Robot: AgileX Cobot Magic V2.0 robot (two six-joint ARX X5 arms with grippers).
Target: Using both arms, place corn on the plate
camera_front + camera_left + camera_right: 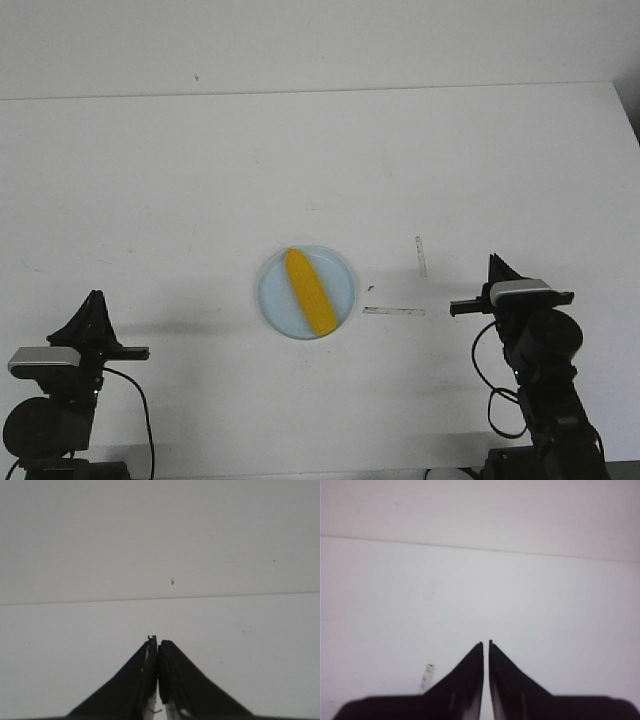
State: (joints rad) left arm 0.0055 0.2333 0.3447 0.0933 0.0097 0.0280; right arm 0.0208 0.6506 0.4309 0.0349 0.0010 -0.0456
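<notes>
The yellow corn (309, 291) lies diagonally on the pale blue plate (273, 300) near the middle of the white table in the front view. My left gripper (94, 296) sits at the front left, well apart from the plate, its black fingers (170, 665) pressed together on nothing. My right gripper (493, 260) is at the front right, also away from the plate, its jaws closed with only a hairline slit and nothing between them. Neither wrist view shows the corn or the plate; both gripper tips, left (158, 641) and right (486, 642), point over bare tabletop.
Two short strips of clear tape (394, 311) (421, 256) are stuck to the table between the plate and the right arm. One strip (427, 675) shows beside the right fingers. The table's far edge (300, 92) meets a white wall.
</notes>
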